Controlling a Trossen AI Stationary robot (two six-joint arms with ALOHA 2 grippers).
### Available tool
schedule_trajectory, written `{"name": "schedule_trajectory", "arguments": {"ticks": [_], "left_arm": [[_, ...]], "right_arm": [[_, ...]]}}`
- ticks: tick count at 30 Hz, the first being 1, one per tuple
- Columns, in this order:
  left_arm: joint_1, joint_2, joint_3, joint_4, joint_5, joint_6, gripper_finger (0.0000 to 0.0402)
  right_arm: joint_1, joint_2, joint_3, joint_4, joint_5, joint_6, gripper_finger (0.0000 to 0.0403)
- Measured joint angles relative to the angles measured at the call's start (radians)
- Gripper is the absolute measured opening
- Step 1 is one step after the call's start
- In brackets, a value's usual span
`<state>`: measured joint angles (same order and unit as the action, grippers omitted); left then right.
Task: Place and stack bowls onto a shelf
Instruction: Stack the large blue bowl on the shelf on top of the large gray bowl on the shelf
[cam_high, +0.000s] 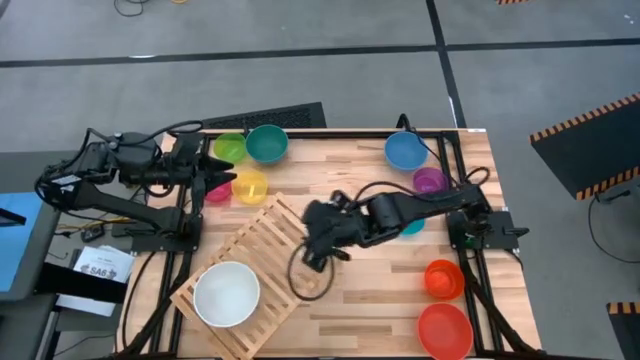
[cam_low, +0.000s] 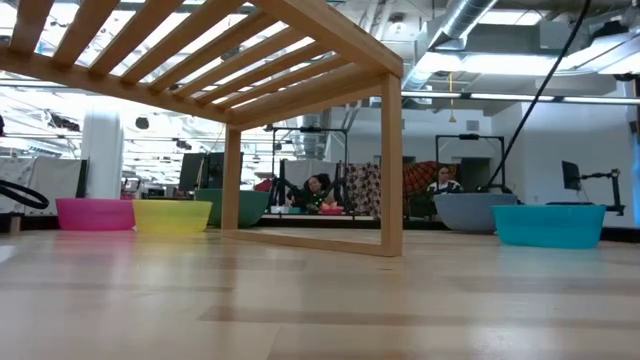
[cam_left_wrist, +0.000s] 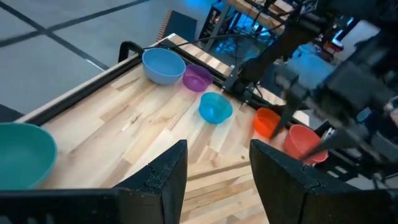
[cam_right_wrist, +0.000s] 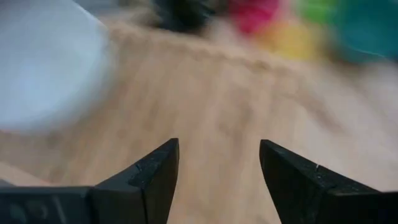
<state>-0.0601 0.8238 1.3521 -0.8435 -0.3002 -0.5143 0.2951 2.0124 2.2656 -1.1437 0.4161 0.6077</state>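
One white bowl (cam_high: 227, 294) sits on the shelf (cam_high: 262, 238); my right fingers (cam_right_wrist: 161, 168) spread wide, empty, above its slats.

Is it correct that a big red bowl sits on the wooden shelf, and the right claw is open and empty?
Not quite. The bowl on the shelf is white, as the high view shows; red bowls stand on the table. The right claw is open and empty.
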Motion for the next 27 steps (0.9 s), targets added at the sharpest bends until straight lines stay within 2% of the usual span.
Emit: {"name": "schedule_trajectory", "arguments": {"ticks": [5, 7, 10, 13, 17, 20, 22, 27], "left_arm": [[-0.001, -0.014, -0.062, 0.088, -0.011, 0.062, 0.0157], [-0.001, -0.033, -0.134, 0.184, 0.010, 0.078, 0.0157], [-0.001, -0.076, -0.281, 0.351, 0.074, 0.076, 0.0157], [-0.001, -0.129, -0.432, 0.516, 0.158, 0.055, 0.0157], [-0.002, -0.187, -0.572, 0.681, 0.184, 0.026, 0.0157], [-0.001, -0.210, -0.615, 0.787, 0.156, 0.033, 0.0157], [0.000, -0.214, -0.624, 0.766, 0.113, 0.044, 0.0157], [0.000, -0.215, -0.621, 0.806, 0.009, 0.064, 0.0157]], "right_arm": [[0.021, -0.043, -0.001, -0.379, 0.171, 0.153, 0.0249], [0.013, -0.064, -0.029, -0.430, 0.199, 0.210, 0.0249], [0.002, -0.157, -0.148, -0.392, 0.189, 0.250, 0.0249], [-0.008, -0.268, -0.307, -0.422, 0.184, 0.377, 0.0249], [-0.013, -0.431, -0.559, -0.342, 0.142, 0.546, 0.0249], [-0.035, -0.579, -0.748, -0.271, 0.100, 0.662, 0.0249], [-0.067, -0.673, -0.876, -0.212, 0.075, 0.728, 0.0249], [-0.234, -0.910, -1.162, -0.059, 0.060, 0.791, 0.0249]]}}
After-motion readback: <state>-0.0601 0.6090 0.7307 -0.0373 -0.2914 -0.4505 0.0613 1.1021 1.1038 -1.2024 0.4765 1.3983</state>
